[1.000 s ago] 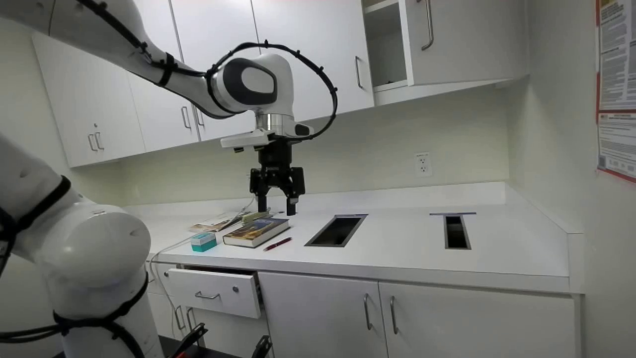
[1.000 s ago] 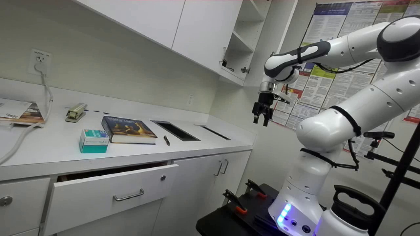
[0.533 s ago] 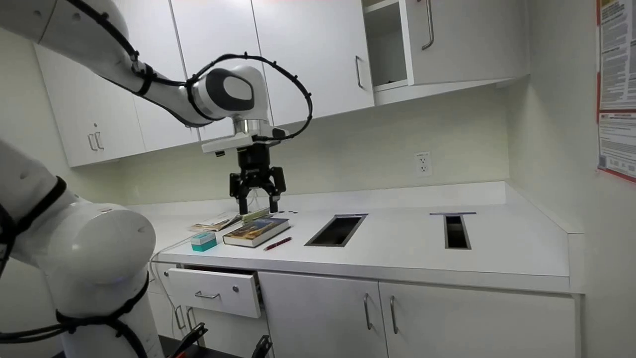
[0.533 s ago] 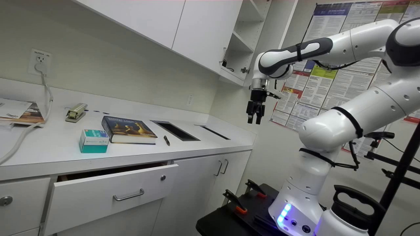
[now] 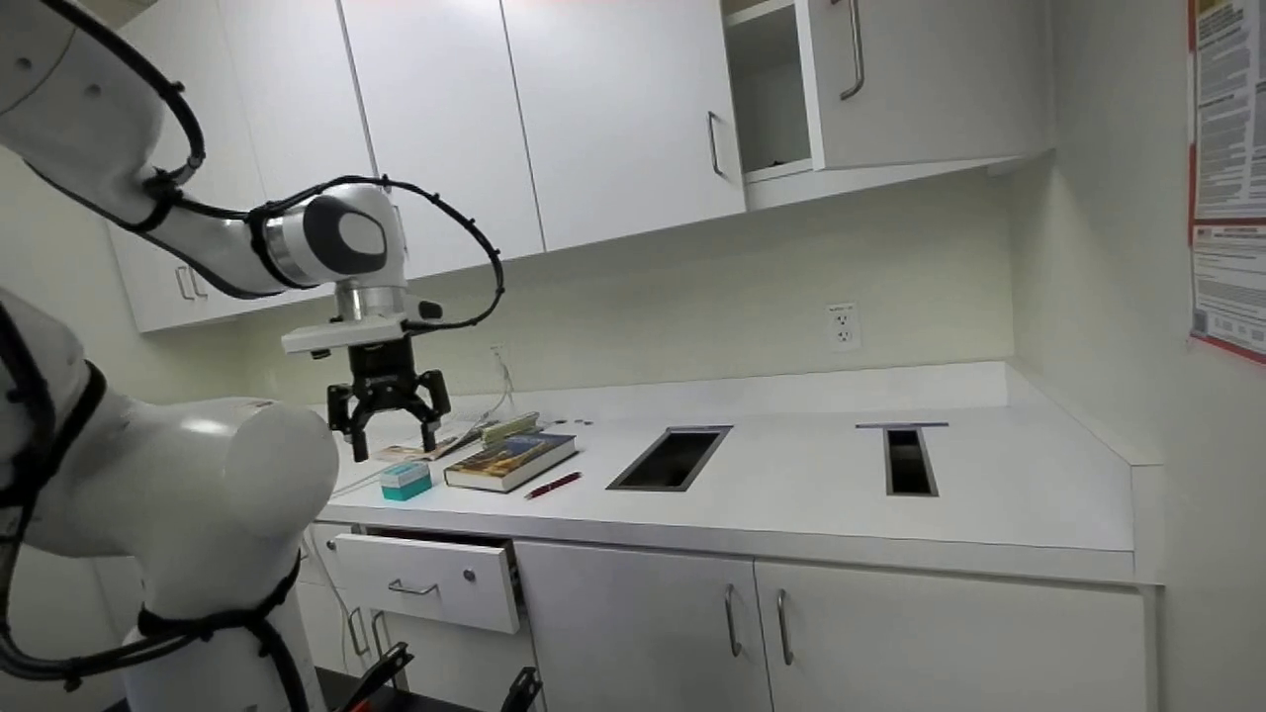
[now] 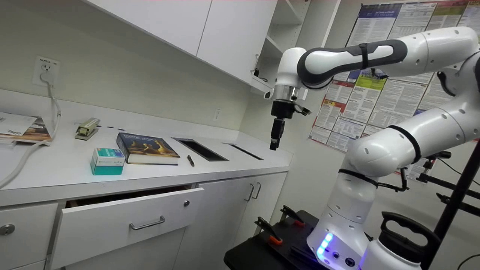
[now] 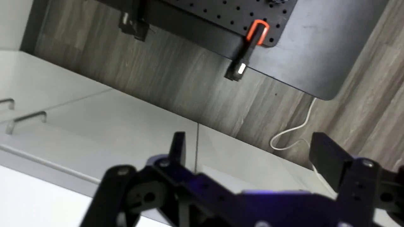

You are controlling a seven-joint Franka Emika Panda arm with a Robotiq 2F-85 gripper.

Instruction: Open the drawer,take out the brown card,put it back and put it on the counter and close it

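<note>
The drawer is partly open under the counter; its white front with the silver bar handle also shows in an exterior view. Only a dark gap shows behind the front, so the inside is mostly hidden. The brown card does not show in any view. My gripper is open and empty, fingers pointing down, in the air above the drawer's level. It also shows nearly edge-on in an exterior view. In the wrist view its fingers are wide apart above white cabinet fronts and floor.
On the counter lie a teal and white box, a thick book, a pen, a stapler, papers and a white cable. A black table with clamps stands before the cabinets. An upper cabinet door is open.
My gripper has moved left and lower in both exterior views and has turned about its vertical axis. It stays open. The drawer and the things on the counter have not moved.
</note>
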